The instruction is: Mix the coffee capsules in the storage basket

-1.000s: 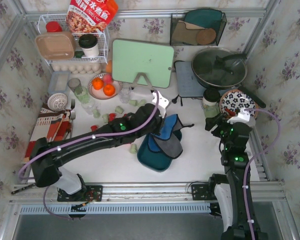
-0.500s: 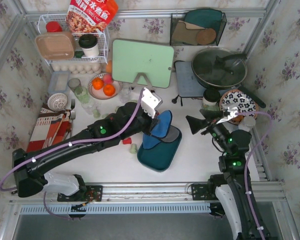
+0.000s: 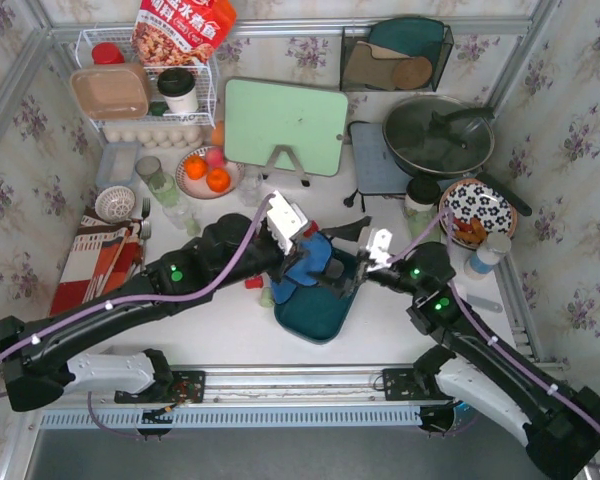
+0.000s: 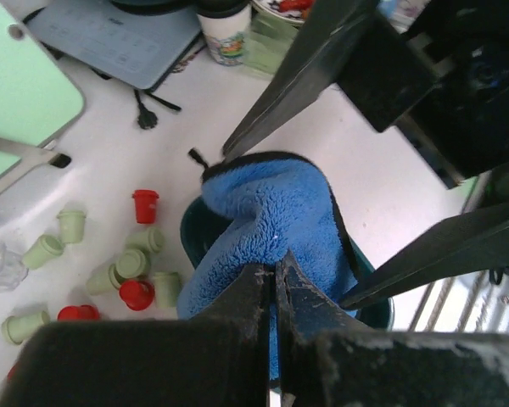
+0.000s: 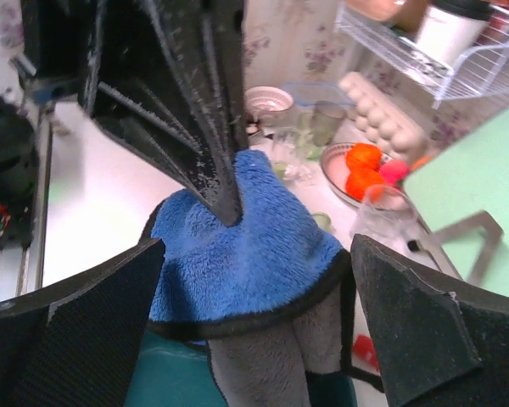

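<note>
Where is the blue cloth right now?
Top view, centre: the blue cloth hangs pinched in the left gripper over the basket, with the open right gripper close beside it.

The right tool (image 3: pixel 346 258) has swung from beside the patterned plate (image 3: pixel 477 205) toward 9 o'clock, and its fingers now gape around the blue cloth (image 3: pixel 315 258). The left tool (image 4: pixel 276 284), pinching that cloth, has drawn back toward 8 o'clock. The cloth has bunched over the 12 o'clock end of the storage basket (image 3: pixel 315 315).
</note>
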Controlling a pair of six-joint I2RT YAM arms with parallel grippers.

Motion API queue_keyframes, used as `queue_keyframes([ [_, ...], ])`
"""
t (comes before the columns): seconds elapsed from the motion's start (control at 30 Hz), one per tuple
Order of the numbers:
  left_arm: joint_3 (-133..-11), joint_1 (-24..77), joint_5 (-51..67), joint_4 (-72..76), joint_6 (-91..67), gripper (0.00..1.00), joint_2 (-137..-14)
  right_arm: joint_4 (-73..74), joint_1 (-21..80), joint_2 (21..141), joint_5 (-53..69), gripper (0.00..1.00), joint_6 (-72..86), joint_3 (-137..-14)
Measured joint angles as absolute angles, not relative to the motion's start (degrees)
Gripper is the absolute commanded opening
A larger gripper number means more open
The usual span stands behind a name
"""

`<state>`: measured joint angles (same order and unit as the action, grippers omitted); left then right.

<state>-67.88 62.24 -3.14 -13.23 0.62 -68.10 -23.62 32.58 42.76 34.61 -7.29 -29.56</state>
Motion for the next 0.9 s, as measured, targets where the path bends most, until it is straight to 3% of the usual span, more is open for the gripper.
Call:
queue_keyframes([
  [0.13, -64.4, 62.3, 0.3, -13.1, 1.9, 0.00, -64.4, -23.2, 38.7, 46.9, 34.1, 0.95, -14.7, -29.9],
  [0.23, -61.7, 62.2, 2.8, -12.7, 2.7, 0.00, -61.6, -21.7, 42.5, 51.9, 31.6, 0.81, -18.7, -31.3],
  [0.37, -58.4, 62.3, 4.3, -11.5, 2.9, 0.00, -57.6, -17.9, 46.1, 58.4, 27.9, 0.34, -22.2, -33.3],
  [0.43, -57.3, 62.2, 4.2, -10.4, 2.9, 0.00, -56.1, -16.4, 46.9, 59.9, 25.9, 0.01, -22.7, -33.6],
  [0.5, -56.4, 62.2, 3.7, -10.2, 2.9, 0.00, -55.0, -15.1, 47.0, 60.0, 24.8, 0.00, -22.6, -34.4],
  [0.53, -56.2, 62.3, 3.3, -10.2, 2.9, 0.05, -54.7, -14.5, 47.2, 59.9, 23.7, 0.00, -22.0, -35.0],
  [0.7, -56.1, 62.3, -3.5, -10.3, 2.2, 0.45, -53.6, -9.9, 47.2, 56.9, 13.7, 0.00, -16.7, -39.4],
  [0.9, -56.0, 62.3, -15.9, -13.2, 0.8, 0.62, -50.3, -0.2, 47.1, 53.3, -11.7, 0.00, -4.3, -49.4],
])
